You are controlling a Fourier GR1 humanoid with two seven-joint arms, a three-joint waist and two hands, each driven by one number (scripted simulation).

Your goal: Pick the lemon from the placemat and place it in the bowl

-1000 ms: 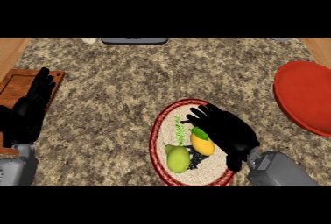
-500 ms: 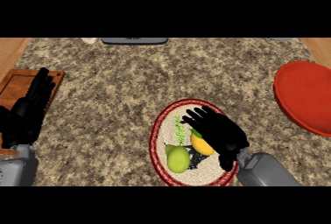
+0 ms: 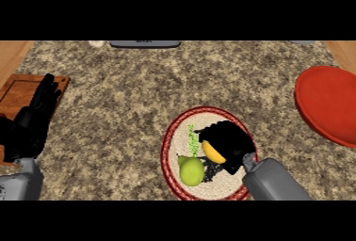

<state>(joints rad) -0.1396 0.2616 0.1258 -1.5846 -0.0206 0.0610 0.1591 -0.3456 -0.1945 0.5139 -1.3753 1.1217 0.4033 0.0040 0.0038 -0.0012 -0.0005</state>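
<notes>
A round woven placemat (image 3: 175,141) with a red rim lies on the counter in front of me. My right hand (image 3: 228,140) is over it, fingers curled round the yellow lemon (image 3: 213,152), which shows only partly under the palm. A green pear-like fruit (image 3: 191,170) lies on the mat just left of the lemon. The red bowl (image 3: 327,105) stands at the right edge of the view, well apart from the hand. My left hand (image 3: 33,121) rests open at the left edge, fingers up.
A wooden board (image 3: 15,92) lies at the left under the left hand. A grey object (image 3: 144,44) sits at the counter's far edge, with a small pale item (image 3: 96,44) beside it. Speckled counter stretches between mat and bowl.
My right hand's spread fingers have curled down round the lemon, and the forearm has shifted slightly left. The left hand has not moved.
</notes>
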